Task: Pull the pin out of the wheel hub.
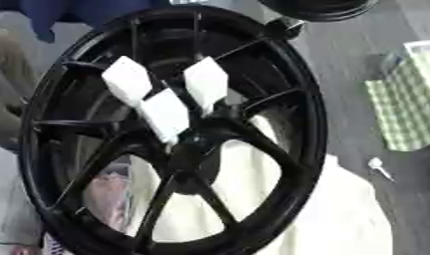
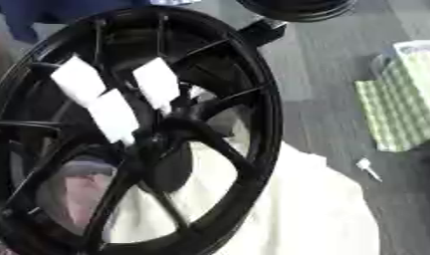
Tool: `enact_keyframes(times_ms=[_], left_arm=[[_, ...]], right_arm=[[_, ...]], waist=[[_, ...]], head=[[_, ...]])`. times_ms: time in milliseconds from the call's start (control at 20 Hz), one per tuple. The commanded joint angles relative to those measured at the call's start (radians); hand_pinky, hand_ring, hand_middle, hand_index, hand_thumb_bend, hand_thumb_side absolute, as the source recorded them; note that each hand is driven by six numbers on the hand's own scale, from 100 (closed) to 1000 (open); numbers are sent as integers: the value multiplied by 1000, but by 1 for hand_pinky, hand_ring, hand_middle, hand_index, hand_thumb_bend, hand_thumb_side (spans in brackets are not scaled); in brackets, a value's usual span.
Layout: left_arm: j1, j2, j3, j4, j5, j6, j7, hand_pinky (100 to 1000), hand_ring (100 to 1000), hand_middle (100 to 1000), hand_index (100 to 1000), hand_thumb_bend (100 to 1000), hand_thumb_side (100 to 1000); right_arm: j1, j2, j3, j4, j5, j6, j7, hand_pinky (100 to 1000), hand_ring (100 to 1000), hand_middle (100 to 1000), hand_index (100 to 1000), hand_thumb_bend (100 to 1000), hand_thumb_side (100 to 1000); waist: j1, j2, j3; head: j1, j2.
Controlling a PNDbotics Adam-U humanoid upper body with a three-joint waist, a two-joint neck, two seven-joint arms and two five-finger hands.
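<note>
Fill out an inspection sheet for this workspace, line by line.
Surface: grey floor or table, with a pale cloth under the wheel.
Job's things: black spoked wheel tilted on edge, filling the view; hub at its centre; three white pointed tabs above the hub. The white tabs are the pins.
Clutter: green checked cloth at right; small white object beside the pale cloth; another dark round object at top.
Hands: nothing seen.
Cables: nothing seen.
Surroundings: blue fabric at top left.
</note>
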Motion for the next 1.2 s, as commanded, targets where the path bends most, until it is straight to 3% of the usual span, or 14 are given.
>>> enact_keyframes(times_ms=[50,400,500,700,800,1200], left_arm=[[-15,38,24,0,8,1,1,848,802,758,889,126,365],[-12,39,17,0,4,1,-42,850,806,759,892,149,367],[-9,41,4,-5,-8,8,-123,857,816,765,901,169,356],[-8,44,-16,-22,-53,50,-379,879,851,788,900,220,312],[-7,46,-32,-45,-71,63,-440,885,859,791,900,267,327],[5,54,-144,-103,-188,60,-459,901,879,784,875,484,309]], right_arm=[[-7,-23,-17,-4,9,19,-25,553,615,527,650,100,535],[-8,-24,-16,-4,9,20,-26,552,615,526,650,100,537],[-7,-23,-16,-3,9,20,-28,552,614,526,650,100,538],[-6,-23,-15,-2,7,20,-29,552,614,526,649,100,540],[-5,-24,-15,-1,6,20,-29,551,613,525,649,100,543],[-9,-24,-11,1,2,19,-30,550,612,524,647,100,548]], waist=[[-4,-37,2],[-2,-36,3],[-1,-35,3],[0,-34,2],[0,-33,2],[5,-30,-1]], head=[[-9,-3],[-17,-7],[-17,-9],[-16,-11],[-17,-13],[-11,-15]])
